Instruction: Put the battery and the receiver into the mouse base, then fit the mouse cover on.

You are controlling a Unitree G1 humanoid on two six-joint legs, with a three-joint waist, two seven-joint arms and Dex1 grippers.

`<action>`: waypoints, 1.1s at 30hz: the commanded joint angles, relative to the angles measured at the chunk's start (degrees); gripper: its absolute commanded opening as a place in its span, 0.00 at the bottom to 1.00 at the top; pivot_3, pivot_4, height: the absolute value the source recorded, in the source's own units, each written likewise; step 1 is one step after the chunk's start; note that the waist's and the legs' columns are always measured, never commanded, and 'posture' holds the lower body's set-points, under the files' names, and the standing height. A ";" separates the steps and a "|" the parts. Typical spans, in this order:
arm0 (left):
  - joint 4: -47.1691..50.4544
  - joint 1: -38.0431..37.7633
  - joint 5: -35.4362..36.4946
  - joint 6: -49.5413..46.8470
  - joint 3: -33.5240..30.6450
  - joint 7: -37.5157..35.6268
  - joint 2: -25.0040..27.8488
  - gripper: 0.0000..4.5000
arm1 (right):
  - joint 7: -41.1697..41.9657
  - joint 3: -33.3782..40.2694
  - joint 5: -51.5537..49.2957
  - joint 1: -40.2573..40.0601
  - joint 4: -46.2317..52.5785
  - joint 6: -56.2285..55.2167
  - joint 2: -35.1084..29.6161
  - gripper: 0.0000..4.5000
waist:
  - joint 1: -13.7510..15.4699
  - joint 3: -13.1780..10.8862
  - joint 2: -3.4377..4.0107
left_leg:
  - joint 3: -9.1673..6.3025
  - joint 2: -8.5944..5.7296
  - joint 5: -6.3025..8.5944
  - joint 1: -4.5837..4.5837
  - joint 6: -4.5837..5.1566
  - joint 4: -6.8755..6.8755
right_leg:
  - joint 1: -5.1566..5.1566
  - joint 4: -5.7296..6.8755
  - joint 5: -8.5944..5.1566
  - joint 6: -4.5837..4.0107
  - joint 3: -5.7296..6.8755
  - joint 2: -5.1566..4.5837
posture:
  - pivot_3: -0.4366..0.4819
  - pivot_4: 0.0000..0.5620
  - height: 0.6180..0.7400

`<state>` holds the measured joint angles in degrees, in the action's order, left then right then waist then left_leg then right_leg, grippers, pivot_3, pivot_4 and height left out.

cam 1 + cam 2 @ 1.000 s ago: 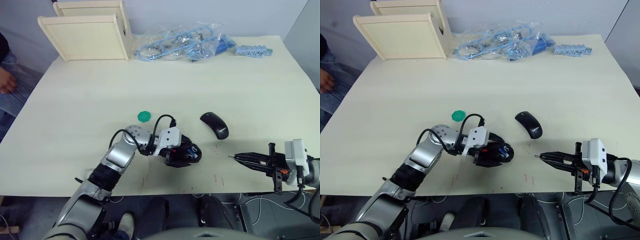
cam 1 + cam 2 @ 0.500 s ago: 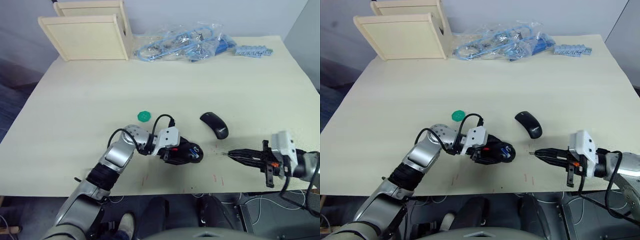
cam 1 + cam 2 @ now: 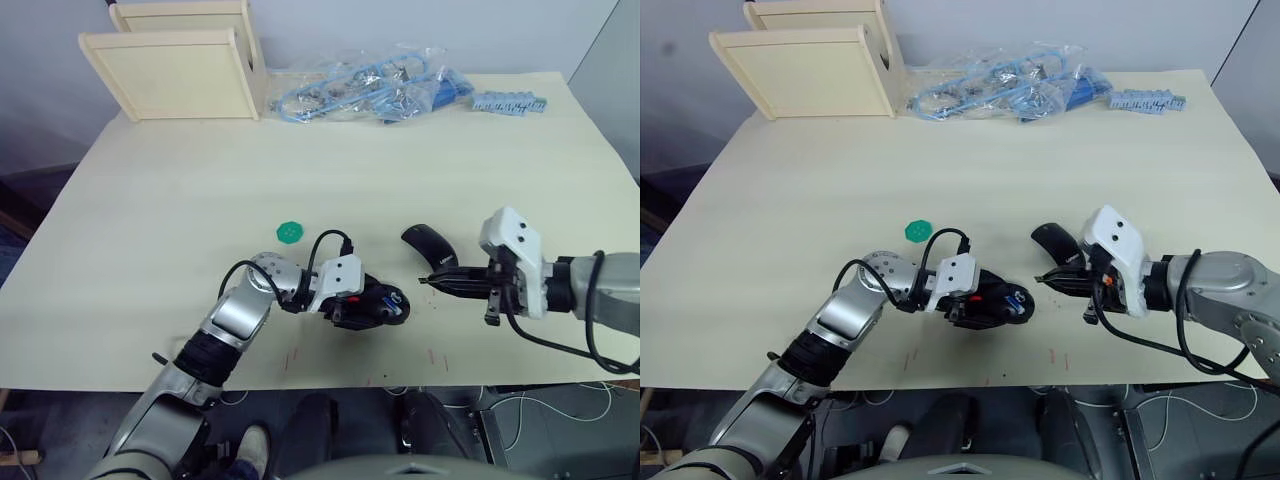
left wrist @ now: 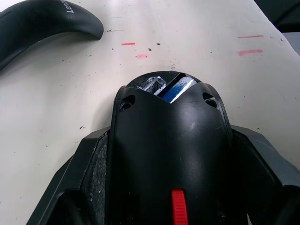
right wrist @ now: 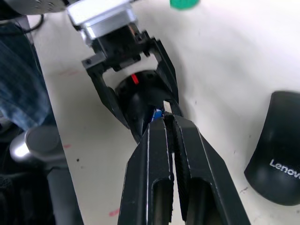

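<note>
The battery [image 4: 176,89] already sits in the mouse base [image 3: 378,304], low in the frame's centre, clamped between the left gripper [image 3: 372,306] fingers. The receiver I can make out at the right gripper's fingertips. The mouse cover [image 3: 430,249] lies just right, not fitted. The right gripper [image 3: 432,282] is pinched closed, its tips near the base; it carries the receiver.

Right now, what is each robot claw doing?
Left gripper: shut on the mouse base.
Right gripper: shut, the receiver seen between its fingers.
</note>
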<state>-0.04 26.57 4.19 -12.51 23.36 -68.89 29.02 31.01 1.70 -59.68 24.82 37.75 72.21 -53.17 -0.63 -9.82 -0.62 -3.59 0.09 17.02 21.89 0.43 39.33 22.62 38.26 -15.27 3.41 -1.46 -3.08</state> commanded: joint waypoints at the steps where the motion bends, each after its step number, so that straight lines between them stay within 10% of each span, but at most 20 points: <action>1: 1.69 -0.11 -0.86 -0.50 0.69 1.21 -0.25 0.67 | -4.59 -3.01 -3.30 7.75 -2.77 11.61 2.10 0.00 | -0.01 0.00 0.00 | 0.02 -0.01 0.00 0.01 0.00 0.00 | 0.03 0.00 0.00 0.00 -0.02 -0.01 | 0.48 0.27 1.00; 17: 0.26 1.40 -1.56 -2.42 2.11 1.67 -1.93 0.67 | -26.23 -26.50 -26.03 34.90 -27.07 20.29 4.00 0.00 | 0.01 0.00 0.02 | -0.05 0.00 0.00 0.17 0.00 -0.02 | 0.14 -0.08 0.01 -0.01 0.09 -0.06 | 0.48 0.27 1.00; 33: -1.29 2.23 -2.92 -2.91 3.16 2.11 -2.54 0.67 | -46.28 -37.28 -41.76 43.02 -38.73 20.29 7.76 0.00 | 0.09 0.01 0.03 | -0.16 0.00 0.00 0.31 0.01 -0.03 | 0.15 -0.19 0.02 0.01 0.22 -0.13 | 0.48 0.27 1.00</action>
<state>-0.31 28.81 2.77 -15.29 25.05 -67.68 26.83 -14.02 -35.63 -99.82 66.21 -0.67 92.20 -45.39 -0.54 -9.80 -0.60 -3.76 0.10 17.02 22.21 0.44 39.29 22.78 38.05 -15.25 3.42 -1.23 -3.21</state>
